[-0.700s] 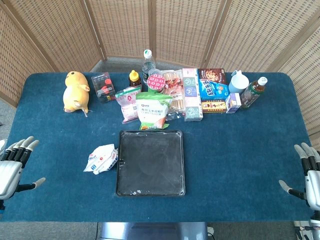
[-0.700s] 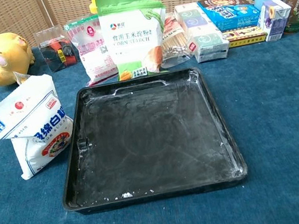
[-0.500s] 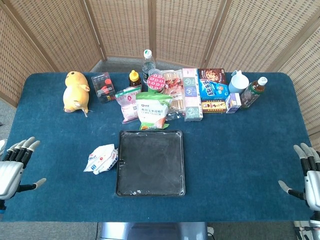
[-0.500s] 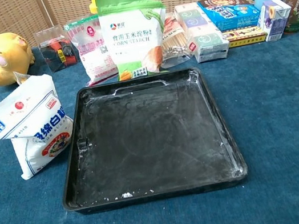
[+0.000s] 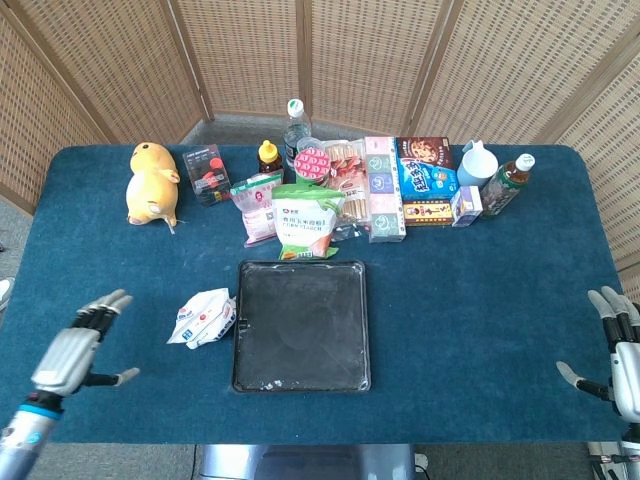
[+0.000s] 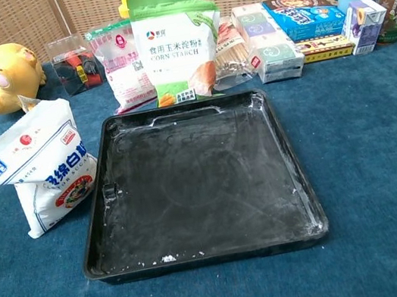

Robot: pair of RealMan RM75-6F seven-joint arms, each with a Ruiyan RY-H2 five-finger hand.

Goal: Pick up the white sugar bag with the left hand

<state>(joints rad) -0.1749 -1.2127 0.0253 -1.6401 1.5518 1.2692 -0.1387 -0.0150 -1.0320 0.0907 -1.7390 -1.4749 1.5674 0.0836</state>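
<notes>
While my left hand (image 5: pixel 75 352) hangs spread and empty, I judge the reach begun; next, close on the white sugar bag (image 5: pixel 204 318)

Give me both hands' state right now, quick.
Left hand: open, fingers apart, holding nothing, short of the white sugar bag.
Right hand: open, holding nothing, at the table's edge.

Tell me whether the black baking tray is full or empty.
Empty. The black baking tray holds no objects; only white powdery smears and a few crumbs mark its floor. The white sugar bag stands outside it, beside its left wall.
</notes>
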